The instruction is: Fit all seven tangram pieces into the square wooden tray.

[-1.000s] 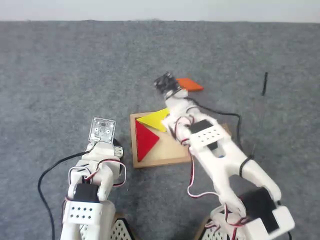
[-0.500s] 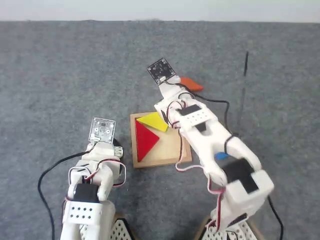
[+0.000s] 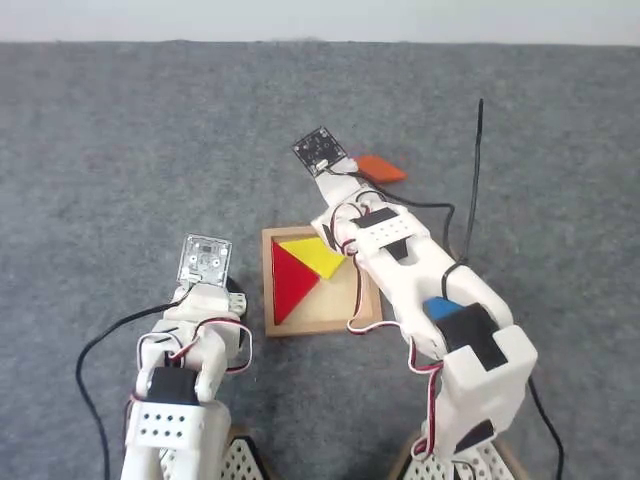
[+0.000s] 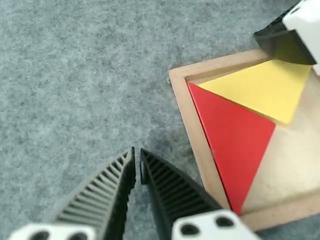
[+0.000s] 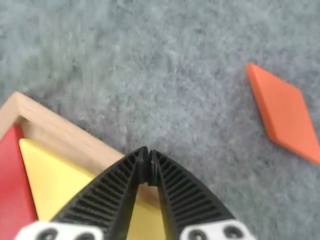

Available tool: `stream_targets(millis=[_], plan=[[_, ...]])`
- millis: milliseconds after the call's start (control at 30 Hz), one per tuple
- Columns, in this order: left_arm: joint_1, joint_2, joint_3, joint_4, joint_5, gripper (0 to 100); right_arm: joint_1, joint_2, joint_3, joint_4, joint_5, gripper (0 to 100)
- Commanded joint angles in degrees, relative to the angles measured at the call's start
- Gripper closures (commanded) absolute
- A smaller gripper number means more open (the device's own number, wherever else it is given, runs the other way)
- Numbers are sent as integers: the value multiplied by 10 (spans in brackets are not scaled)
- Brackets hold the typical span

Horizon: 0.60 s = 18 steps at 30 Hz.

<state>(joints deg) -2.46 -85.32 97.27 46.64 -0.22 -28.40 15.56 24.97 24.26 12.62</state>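
Tray (image 3: 320, 325) on the desk (image 3: 120, 150) holds a red triangle (image 3: 288, 280) along its nine o'clock side and a yellow triangle (image 3: 315, 253) at twelve o'clock. Right arm's jaws, pressed together, hover over the twelve o'clock rim; left arm's jaws, also together, hang off nine o'clock. An orange parallelogram (image 3: 381, 168) lies at one o'clock.

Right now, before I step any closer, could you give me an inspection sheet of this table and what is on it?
Surface: grey felt-like mat.
Job's things: square wooden tray holds a red triangle along its left side and a yellow triangle along its far side, touching; an orange piece lies on the mat beyond the tray.
Clutter: nothing seen.
Tools: left tool shut, empty, over the mat beside the tray; right tool shut, empty, over the tray's far rim.
Cables: black cable trails from the left arm; another black lead loops by the right arm.
Surroundings: pale wall behind the mat.
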Motion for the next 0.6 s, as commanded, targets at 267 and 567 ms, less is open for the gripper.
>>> stream_targets(millis=[267,567], plan=[[-3,-7,-5,1,2,986,12,-129,47,-13,-15,991],[-3,-7,-5,1,2,986,18,-233,170,-40,-12,992]])
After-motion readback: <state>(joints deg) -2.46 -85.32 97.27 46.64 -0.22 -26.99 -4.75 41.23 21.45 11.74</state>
